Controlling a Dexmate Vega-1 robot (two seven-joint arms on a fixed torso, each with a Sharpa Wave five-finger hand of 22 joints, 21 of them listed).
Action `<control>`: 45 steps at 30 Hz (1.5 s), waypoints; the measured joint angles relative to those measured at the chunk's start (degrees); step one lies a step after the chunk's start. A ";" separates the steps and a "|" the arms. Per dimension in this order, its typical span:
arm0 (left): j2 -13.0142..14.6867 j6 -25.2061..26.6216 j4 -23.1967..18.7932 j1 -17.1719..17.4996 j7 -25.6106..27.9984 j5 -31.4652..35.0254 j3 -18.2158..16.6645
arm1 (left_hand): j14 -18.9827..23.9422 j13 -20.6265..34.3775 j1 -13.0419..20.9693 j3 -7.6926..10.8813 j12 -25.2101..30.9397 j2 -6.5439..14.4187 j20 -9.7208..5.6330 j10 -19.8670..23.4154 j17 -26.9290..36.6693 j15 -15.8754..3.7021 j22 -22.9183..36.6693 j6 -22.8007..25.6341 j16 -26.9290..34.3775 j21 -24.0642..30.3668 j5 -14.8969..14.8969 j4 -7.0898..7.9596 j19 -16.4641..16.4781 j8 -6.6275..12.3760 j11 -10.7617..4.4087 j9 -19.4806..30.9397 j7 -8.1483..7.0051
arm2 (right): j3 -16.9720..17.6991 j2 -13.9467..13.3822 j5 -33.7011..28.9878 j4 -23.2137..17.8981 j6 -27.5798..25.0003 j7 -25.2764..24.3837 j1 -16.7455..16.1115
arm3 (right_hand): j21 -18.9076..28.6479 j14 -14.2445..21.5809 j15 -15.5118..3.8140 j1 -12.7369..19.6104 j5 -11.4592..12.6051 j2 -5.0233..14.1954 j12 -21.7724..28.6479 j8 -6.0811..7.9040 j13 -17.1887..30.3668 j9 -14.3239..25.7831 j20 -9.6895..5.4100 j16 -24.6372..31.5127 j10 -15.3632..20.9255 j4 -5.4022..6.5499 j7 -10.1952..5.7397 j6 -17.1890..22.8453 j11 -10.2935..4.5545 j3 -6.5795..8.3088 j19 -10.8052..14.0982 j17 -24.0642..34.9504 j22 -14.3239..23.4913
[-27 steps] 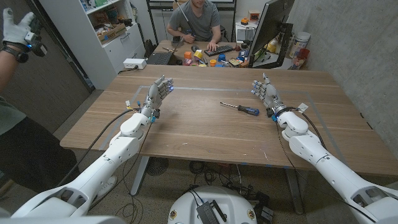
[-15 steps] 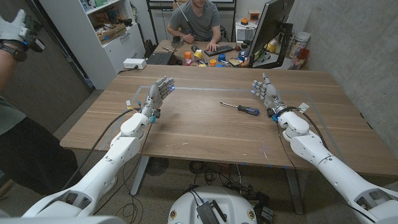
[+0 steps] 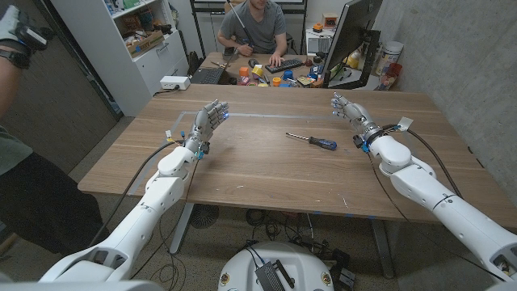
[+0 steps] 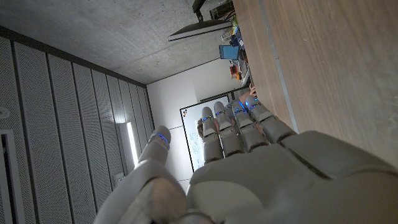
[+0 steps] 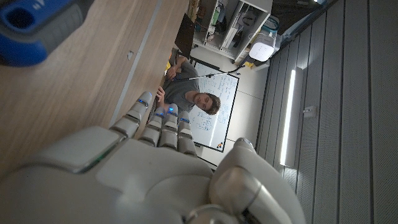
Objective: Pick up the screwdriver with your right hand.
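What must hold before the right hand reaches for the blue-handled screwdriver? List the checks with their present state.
1. Blue-handled screwdriver lies free on the wooden table, nothing on it: ok.
2. Right hand holds nothing, fingers apart: ok.
3. Right hand touching the screwdriver: not ok, it stands apart, beside and beyond the handle.
4. Table between hand and handle bare: ok.
5. Left hand away from the tool, across the table: ok.
6. Whether the handle will roll when touched: cannot tell.
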 measured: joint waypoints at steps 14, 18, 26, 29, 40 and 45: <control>-0.95 1.15 -0.78 0.56 -0.89 1.44 -1.46 | 0.00 -0.01 0.00 0.00 0.00 0.00 0.00 0.00 -0.01 0.00 -0.01 0.31 0.00 0.00 0.00 0.00 0.00 0.00 0.00 0.00 0.30 | -4.71 -10.00 -17.28 -12.91 -17.76 -2.83 3.27 | -0.75 4.35 -1.33 7.14 2.35 -2.12 0.67 0.44 0.27 0.26 0.93 1.06 2.04 -4.41 -0.39 1.00 -0.98 1.07 0.92 0.15 0.00; -1.01 1.54 -1.23 0.76 -0.92 1.78 -1.71 | 0.00 0.00 0.00 0.00 0.00 0.00 0.00 0.22 -0.01 0.00 -0.01 0.34 0.00 0.00 0.00 0.00 0.00 0.00 -0.21 -0.01 0.27 | -6.29 -12.42 -22.58 -16.76 -23.39 -2.85 4.13 | -0.98 4.35 -1.33 7.96 2.58 -2.33 0.67 0.44 0.27 0.26 0.93 1.06 2.04 -4.47 -0.39 1.00 -0.98 1.00 0.92 0.15 -0.01; -1.01 2.23 -2.16 1.08 -0.92 2.33 -2.19 | 0.00 -0.01 0.00 0.00 0.00 0.00 0.00 0.21 -0.01 0.00 -0.01 0.62 0.00 0.00 0.00 0.00 0.00 0.00 -0.21 -0.01 0.00 | -10.27 -15.94 -31.69 -24.16 -32.60 -1.95 5.17 | -0.98 4.72 -1.07 8.92 3.02 -2.87 1.11 0.17 0.26 0.26 1.45 1.06 2.50 -4.63 0.02 -0.28 -1.00 1.17 1.44 0.15 -0.01; -1.01 2.50 -2.30 1.07 -1.00 2.47 -2.30 | 0.00 -0.01 0.00 0.00 0.00 0.00 0.00 0.21 -0.01 0.00 -0.01 0.62 0.00 0.00 0.00 0.00 0.00 0.00 -0.21 -0.01 0.00 | -11.91 -16.60 -36.54 -26.16 -36.87 -1.10 5.57 | -0.97 4.97 -1.32 9.14 3.02 -3.06 1.10 -0.24 0.26 0.26 1.55 1.06 2.86 -4.63 -0.08 -0.57 -0.98 1.17 1.54 0.15 -0.01; -1.10 2.56 -2.03 0.55 -1.62 2.71 -2.44 | 0.00 -0.01 0.00 0.24 0.00 0.00 0.00 0.21 -0.01 0.00 -0.02 0.61 0.00 -0.29 0.00 -0.24 0.00 0.00 -0.21 -0.01 0.00 | -17.94 -16.44 -50.23 -29.98 -45.39 3.11 7.12 | -1.42 4.75 -1.10 9.63 3.64 -3.56 1.11 -0.27 0.26 0.26 1.76 1.06 3.07 -4.63 0.22 -0.87 -1.19 1.17 1.31 0.42 0.27; -1.10 2.57 -2.03 0.53 -1.65 2.88 -2.52 | 0.00 -0.01 0.00 0.24 0.00 0.00 0.00 0.21 -0.01 0.00 -0.02 0.61 0.00 -0.29 0.00 -0.24 0.00 0.00 -0.21 -0.01 0.00 | -21.01 -14.86 -56.16 -29.52 -47.08 4.77 8.12 | -1.86 4.75 -1.10 9.61 3.64 -3.53 1.11 -0.27 0.26 0.25 1.76 0.78 3.47 -4.45 0.22 -0.87 -0.98 0.99 1.31 0.42 0.11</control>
